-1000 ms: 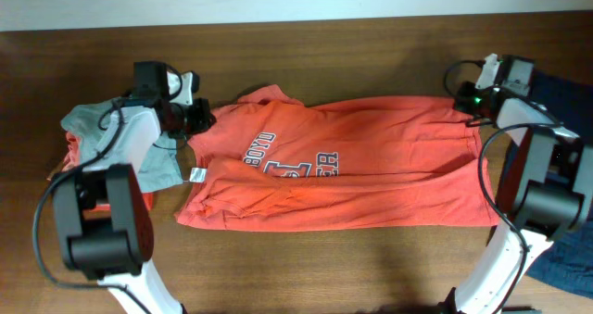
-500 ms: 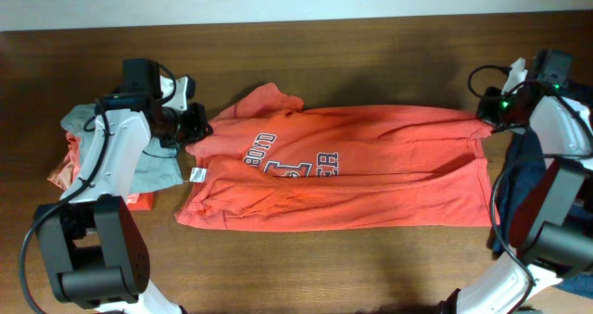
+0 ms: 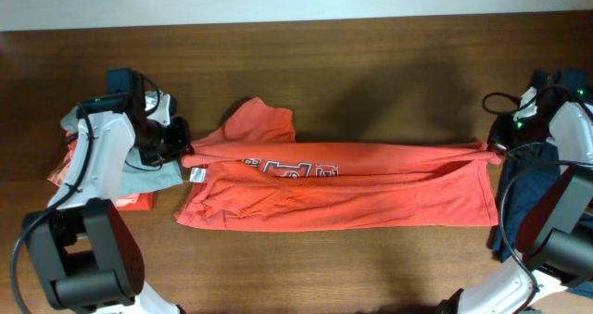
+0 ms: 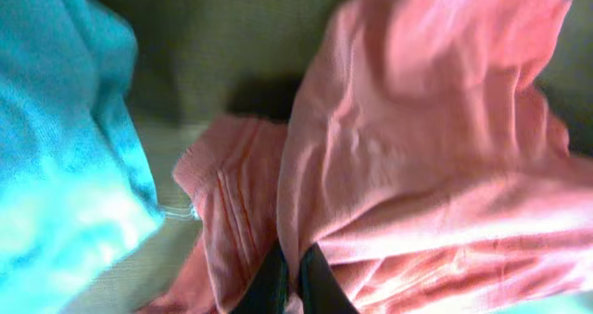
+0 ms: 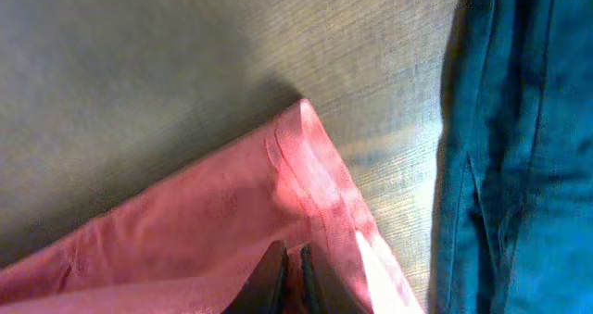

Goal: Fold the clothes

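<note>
brown table [image 3: 371, 64] under coral shirt [image 3: 352, 198], left hand [image 3: 188, 147] and right hand [image 3: 491, 148] pinching it.

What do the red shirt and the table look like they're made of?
The red shirt looks like soft matte knit, probably cotton: it creases, bunches and shows stitched hems. The table looks like dark brown wood or wood-look veneer, with grain streaks and a low sheen; I cannot tell which.

The left hand [image 3: 185, 145] and right hand [image 3: 494, 148] have moved outward and nearer the front, so the coral-red T-shirt [image 3: 352, 192] now has its top edge stretched taut, and the white lettering [image 3: 292, 170] is half hidden.
</note>
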`<action>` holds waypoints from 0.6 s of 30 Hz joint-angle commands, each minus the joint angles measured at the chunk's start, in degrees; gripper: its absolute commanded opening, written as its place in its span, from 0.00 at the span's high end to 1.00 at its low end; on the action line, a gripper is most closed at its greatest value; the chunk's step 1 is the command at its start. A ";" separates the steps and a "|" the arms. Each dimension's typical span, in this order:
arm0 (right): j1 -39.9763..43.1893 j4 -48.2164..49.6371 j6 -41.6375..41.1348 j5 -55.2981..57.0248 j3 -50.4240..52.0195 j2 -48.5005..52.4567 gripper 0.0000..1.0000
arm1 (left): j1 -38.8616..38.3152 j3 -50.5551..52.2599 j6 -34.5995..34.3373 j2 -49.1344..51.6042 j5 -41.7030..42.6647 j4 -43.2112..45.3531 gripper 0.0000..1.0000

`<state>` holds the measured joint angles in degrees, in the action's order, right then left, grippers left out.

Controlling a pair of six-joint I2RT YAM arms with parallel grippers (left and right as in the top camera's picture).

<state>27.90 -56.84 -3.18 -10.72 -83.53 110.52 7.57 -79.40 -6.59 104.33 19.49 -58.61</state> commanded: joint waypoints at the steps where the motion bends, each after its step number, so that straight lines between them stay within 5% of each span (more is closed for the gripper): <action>1: 0.24 -1.51 -0.28 2.89 -1.14 -1.36 0.90 | 0.33 -0.59 1.86 -1.95 -0.20 -3.13 1.00; 18: 0.24 -8.33 -0.11 8.22 -1.11 -1.29 0.90 | 0.37 -0.59 8.41 -1.95 0.00 -16.94 1.00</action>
<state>27.88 -64.29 -3.18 -6.35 -83.55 110.52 7.53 -79.40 0.05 104.22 20.12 -74.83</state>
